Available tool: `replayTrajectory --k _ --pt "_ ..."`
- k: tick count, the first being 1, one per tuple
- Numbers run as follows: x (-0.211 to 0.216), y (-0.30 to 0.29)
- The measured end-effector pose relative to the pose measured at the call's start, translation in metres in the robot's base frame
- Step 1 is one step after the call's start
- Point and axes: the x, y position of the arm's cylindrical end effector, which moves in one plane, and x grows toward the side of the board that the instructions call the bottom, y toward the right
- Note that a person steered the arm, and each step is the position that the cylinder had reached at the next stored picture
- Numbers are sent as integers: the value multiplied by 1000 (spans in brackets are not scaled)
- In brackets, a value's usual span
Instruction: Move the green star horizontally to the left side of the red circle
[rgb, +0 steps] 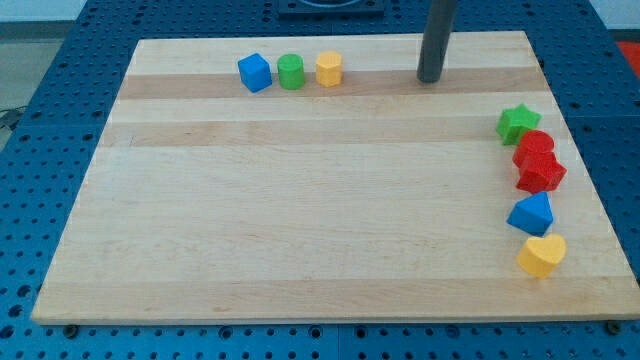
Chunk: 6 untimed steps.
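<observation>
Camera view: my tip (430, 79) above-left of green star (517, 123).

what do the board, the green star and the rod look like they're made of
Board: likely wood, pale with long grain bands, matte.
Green star: probably moulded plastic or painted wood; solid even colour, slight sheen.
Rod, ending at my tip: dark and smooth, perhaps metal or plastic; unclear. The tip sits toward the view's top, left of the star, not touching it.

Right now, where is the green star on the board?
The green star sits near the view's right edge, touching the red circle just below it. My tip is up and to its left, apart.
</observation>
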Motion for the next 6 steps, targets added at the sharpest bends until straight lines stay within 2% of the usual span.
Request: replayTrajectory --k 1,2,3,4,5,6 --pt "4 99" --pt "11 120" --pt "21 165" --pt "84 165" --pt "88 165" --pt "88 125"
